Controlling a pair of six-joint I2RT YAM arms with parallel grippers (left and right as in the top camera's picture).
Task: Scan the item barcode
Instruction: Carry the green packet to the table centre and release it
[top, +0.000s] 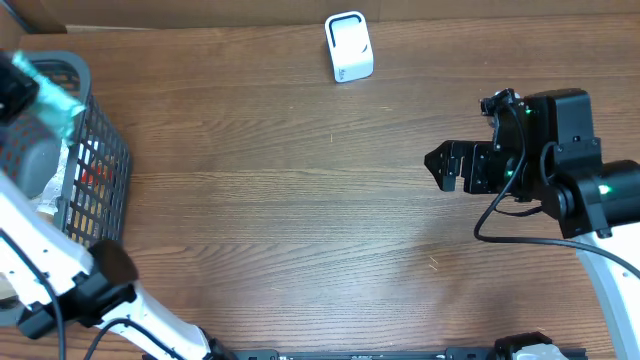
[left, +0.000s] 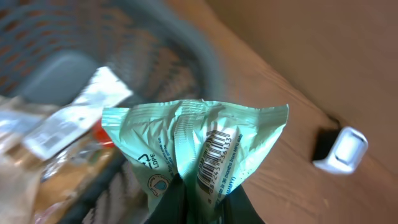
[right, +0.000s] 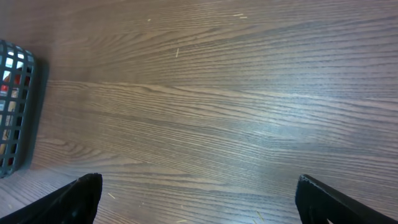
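- Brown wood-grain table (top: 300, 200) fills the scene, with both arms over it.
- Left gripper (left: 200, 202): jaws clamped together on the bottom edge of a mint-green packet (left: 193, 137), which fans out upward from the grip in the left wrist view.
- Printed on the packet just above the jaws, right of its centre seam, is a black-and-white barcode (left: 215, 154), its bars facing the wrist camera.
- Behind and below the held packet is a grey mesh basket (left: 186, 56) with blurred wrapped goods inside, among them a white-labelled piece and something red.
- Far off to the right of these jaws, a small white scanner (left: 345, 149) stands on the table by the back edge.
- Right gripper (top: 438, 166): jaws spread wide apart with nothing between them, only bare wood below.
- From these jaws, the basket lies well away across the table on the far left; just one corner of it shows at the left edge of the right wrist view.
- The scanner stands apart from the right jaws too, toward the rear of the table.
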